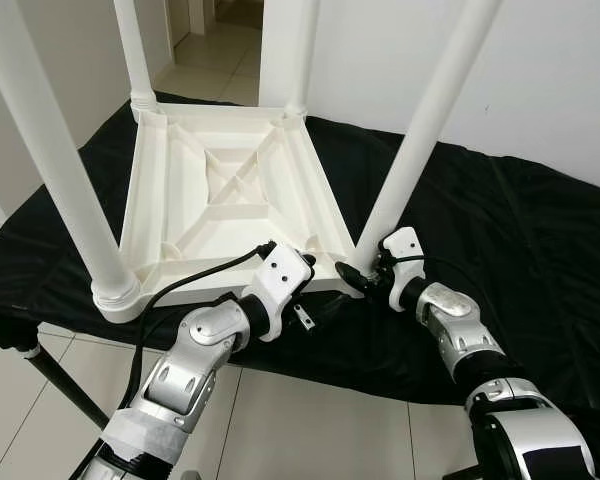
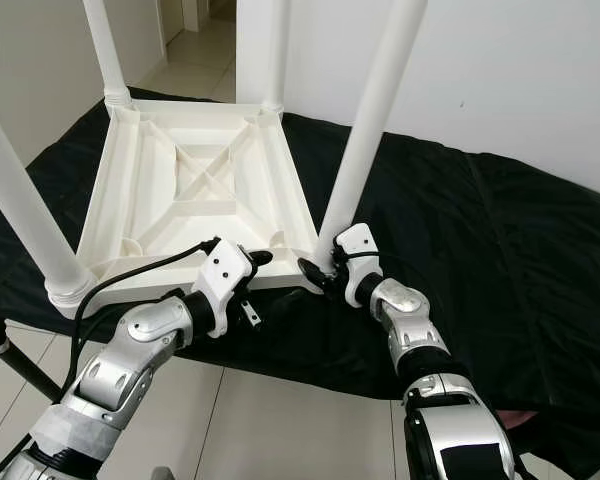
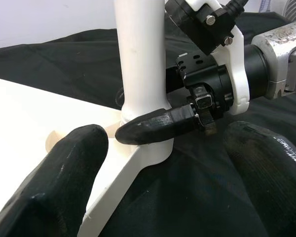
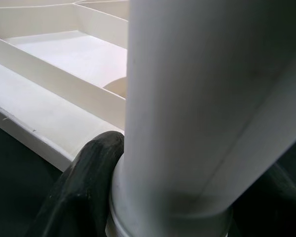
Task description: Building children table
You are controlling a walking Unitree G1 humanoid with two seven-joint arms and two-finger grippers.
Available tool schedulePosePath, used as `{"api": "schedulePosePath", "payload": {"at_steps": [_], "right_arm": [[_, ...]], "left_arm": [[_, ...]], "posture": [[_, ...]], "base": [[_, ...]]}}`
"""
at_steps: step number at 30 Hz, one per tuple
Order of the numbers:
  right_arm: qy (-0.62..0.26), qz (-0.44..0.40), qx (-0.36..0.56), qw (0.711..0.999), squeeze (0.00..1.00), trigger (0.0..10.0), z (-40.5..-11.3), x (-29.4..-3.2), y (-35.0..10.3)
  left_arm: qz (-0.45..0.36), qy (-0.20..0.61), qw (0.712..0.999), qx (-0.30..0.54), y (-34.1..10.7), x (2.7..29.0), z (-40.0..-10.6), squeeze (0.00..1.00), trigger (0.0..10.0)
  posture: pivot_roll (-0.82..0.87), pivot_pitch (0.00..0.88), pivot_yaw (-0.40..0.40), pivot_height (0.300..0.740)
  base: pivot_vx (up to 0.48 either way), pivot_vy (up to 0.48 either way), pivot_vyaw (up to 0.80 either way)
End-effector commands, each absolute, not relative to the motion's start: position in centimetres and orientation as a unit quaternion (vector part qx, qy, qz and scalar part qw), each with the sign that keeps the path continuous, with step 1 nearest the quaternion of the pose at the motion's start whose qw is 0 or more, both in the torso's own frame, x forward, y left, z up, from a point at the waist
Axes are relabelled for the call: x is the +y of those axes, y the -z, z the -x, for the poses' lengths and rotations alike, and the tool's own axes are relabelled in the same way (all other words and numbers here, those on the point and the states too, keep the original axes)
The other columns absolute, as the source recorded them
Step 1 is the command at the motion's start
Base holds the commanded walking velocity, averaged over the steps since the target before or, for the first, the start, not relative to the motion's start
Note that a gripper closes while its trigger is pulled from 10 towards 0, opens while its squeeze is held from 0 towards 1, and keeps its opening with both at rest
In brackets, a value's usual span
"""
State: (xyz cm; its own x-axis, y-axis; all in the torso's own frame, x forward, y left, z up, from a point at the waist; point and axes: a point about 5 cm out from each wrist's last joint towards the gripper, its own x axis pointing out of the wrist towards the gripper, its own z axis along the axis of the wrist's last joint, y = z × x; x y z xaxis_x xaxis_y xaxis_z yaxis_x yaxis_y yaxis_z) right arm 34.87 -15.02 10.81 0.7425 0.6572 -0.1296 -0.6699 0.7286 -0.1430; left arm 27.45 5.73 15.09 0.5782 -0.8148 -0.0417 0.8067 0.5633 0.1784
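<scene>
Four white legs stand up from the upturned table top (image 1: 225,190), which lies underside-up on the black cloth (image 1: 500,230) in the centre of the head views, so the sockets face upward and the legs can be pushed down into them. I judge the near-right leg (image 1: 420,130), lower centre-right in the left eye view, to be the one in hand, being seated or twisted tight.

My right gripper (image 1: 358,272) is at that leg's base, where it meets the corner socket. In the right wrist view one black finger (image 4: 81,192) lies against the collar on one side and the other shows dark on the far side, so I read it as clamped around the leg's foot. The right forearm comes in from the lower right, bent at the elbow, wrist turned inward toward the corner.

My left gripper (image 3: 165,192) sits just beside the same corner at the table's near edge, its two fingers spread apart and holding nothing, pointing at the leg. The left arm reaches up from the lower left, forearm angled across toward the right.
</scene>
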Motion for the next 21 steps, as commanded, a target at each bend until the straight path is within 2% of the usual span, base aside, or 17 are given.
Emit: {"api": "schedulePosePath", "payload": {"at_steps": [1, 9, 10, 11, 12, 13, 15, 18, 21], "right_arm": [[-0.378, 0.081, 0.067, 0.92, 0.0, 0.0, -34.3, -14.7, -9.4], [-0.335, 0.039, 0.065, 0.939, 0.0, 0.0, -33.4, -15.9, -8.5], [-0.307, 0.027, 0.056, 0.95, 0.0, 2.4, -33.3, -16.1, -8.3], [-0.274, 0.005, 0.051, 0.96, 0.0, 10.0, -33.2, -16.1, -8.2], [-0.274, 0.005, 0.051, 0.96, 0.0, 10.0, -33.2, -16.1, -8.2], [-0.228, -0.004, 0.038, 0.973, 0.0, 10.0, -33.0, -16.0, -8.2], [-0.228, -0.004, 0.038, 0.973, 0.0, 10.0, -33.0, -16.0, -8.2], [-0.122, -0.028, 0.021, 0.992, 0.0, 10.0, -32.5, -15.3, -8.3], [-0.076, -0.033, 0.021, 0.996, 0.0, 10.0, -32.2, -15.2, -8.2]], "left_arm": [[-0.092, 0.449, 0.889, -0.024, -15.1, 5.8, -27.5, 0.0, 10.0], [-0.09, 0.451, 0.888, -0.022, -15.1, 5.8, -27.4, 0.0, 10.0], [-0.091, 0.453, 0.887, -0.021, -15.1, 5.8, -27.3, 0.0, 10.0], [-0.09, 0.453, 0.887, -0.019, -15.0, 5.9, -27.2, 0.0, 10.0], [-0.09, 0.453, 0.887, -0.019, -15.0, 5.9, -27.2, 0.0, 10.0], [-0.089, 0.453, 0.887, -0.017, -14.9, 5.9, -27.1, 0.0, 10.0], [-0.089, 0.453, 0.887, -0.017, -14.9, 5.9, -27.1, 0.0, 10.0], [-0.089, 0.456, 0.885, -0.011, -14.6, 6.0, -26.8, 0.0, 10.0], [-0.089, 0.457, 0.885, -0.011, -14.6, 5.9, -26.8, 0.0, 10.0]], "posture": [[0.02, 0.0, -0.089, 0.74], [0.01, 0.0, -0.09, 0.74], [0.01, 0.0, -0.094, 0.74], [0.01, 0.0, -0.092, 0.74], [0.01, 0.0, -0.092, 0.74], [0.01, 0.0, -0.088, 0.74], [0.01, 0.0, -0.088, 0.74], [0.0, 0.0, -0.089, 0.74], [0.0, 0.0, -0.092, 0.74]], "base": [[0.0, 0.0, 0.0], [0.0, 0.0, 0.0], [0.0, 0.0, 0.0], [0.0, 0.0, 0.0], [0.0, 0.0, 0.0], [0.0, 0.0, 0.0], [0.0, 0.0, 0.0], [0.0, 0.0, 0.0], [0.0, 0.0, 0.0]]}}
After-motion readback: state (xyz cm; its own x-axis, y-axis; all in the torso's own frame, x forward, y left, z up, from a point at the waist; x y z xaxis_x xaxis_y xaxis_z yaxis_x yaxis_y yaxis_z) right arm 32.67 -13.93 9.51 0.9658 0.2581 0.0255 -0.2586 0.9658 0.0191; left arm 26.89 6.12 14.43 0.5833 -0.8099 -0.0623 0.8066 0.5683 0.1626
